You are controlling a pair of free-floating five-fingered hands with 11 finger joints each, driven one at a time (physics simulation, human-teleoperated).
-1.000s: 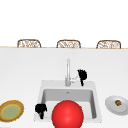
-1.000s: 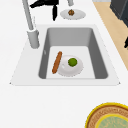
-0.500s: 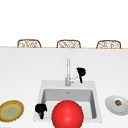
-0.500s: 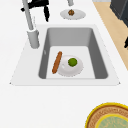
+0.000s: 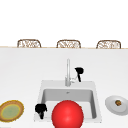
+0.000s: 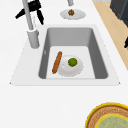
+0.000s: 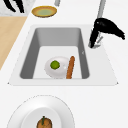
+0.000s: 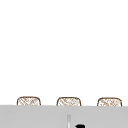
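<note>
My right hand [image 5: 79, 72] hovers just right of the tall faucet [image 5: 67, 73], behind the sink [image 5: 96, 105]. In the right side view this right hand [image 7: 108, 28] holds its fingers spread wide around the faucet's small lever [image 7: 99, 40]. From the left it shows as the hand [image 6: 31, 10] behind the spout [image 6: 31, 27]. My left hand [image 5: 40, 109] hangs at the sink's front left corner, fingers pointing down, holding nothing. In the basin lie a white plate [image 6: 65, 69] with a green fruit [image 6: 72, 62] and a brown stick-shaped food [image 6: 57, 62].
A big red ball [image 5: 67, 115] covers the sink's front in the front view. A yellow-rimmed plate [image 5: 11, 110] sits on the counter at the left. At the right, a white plate [image 5: 111, 103] carries a brown food [image 5: 118, 102]. Wicker chairs [image 5: 68, 44] line the far side.
The right hand has edged slightly nearer the faucet; everything else is still.
</note>
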